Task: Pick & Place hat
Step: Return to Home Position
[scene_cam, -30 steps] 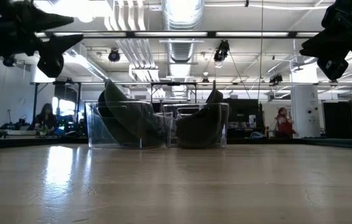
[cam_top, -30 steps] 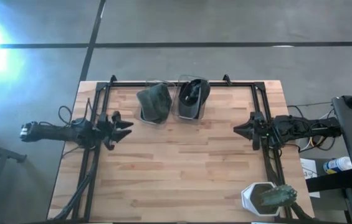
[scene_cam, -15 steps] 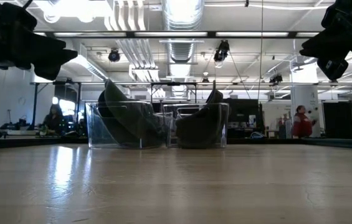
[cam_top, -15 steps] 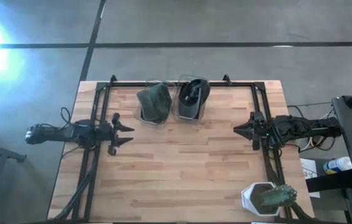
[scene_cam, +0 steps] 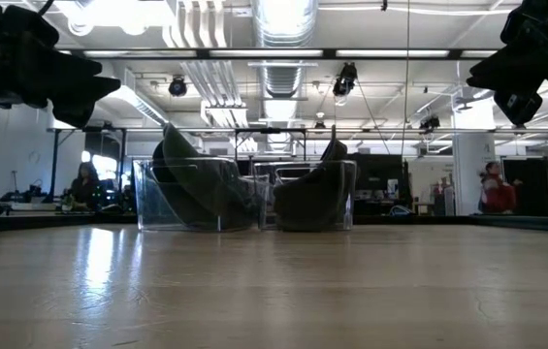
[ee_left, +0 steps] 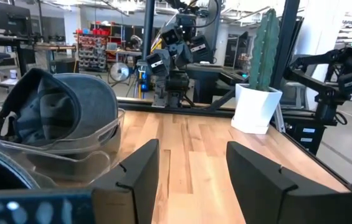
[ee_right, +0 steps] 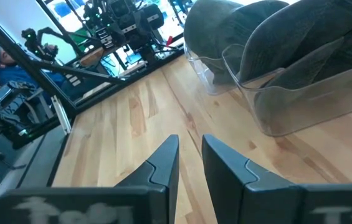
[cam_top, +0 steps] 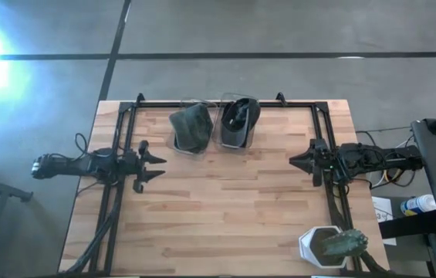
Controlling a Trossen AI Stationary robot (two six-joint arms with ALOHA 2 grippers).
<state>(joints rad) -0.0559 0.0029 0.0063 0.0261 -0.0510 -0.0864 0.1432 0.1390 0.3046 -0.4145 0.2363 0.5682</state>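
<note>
With the gray cap (cam_top: pixel 190 126) and black cap (cam_top: pixel 238 116) binned, I'd retract both arms level: left end effector (cam_top: pixel 160 164) gapes partway, right end effector (cam_top: pixel 293 161) sits barely parted (both empty).

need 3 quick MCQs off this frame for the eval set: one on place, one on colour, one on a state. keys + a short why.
1. Where is the gray cap?
A) in the left bin
B) on the bare table
C) in a gripper

2. What colour is the cap in the right bin?
A) red
B) white
C) black

3. How is the left gripper?
A) shut on a cap
B) open, holding nothing
C) inside a bin

Key:
1 A: the high view shows it sitting inside the left bin.
2 C: a black cap fills that bin.
3 B: the left wrist view shows its fingers apart with nothing between them. The right gripper waits opposite it, also empty.
</note>
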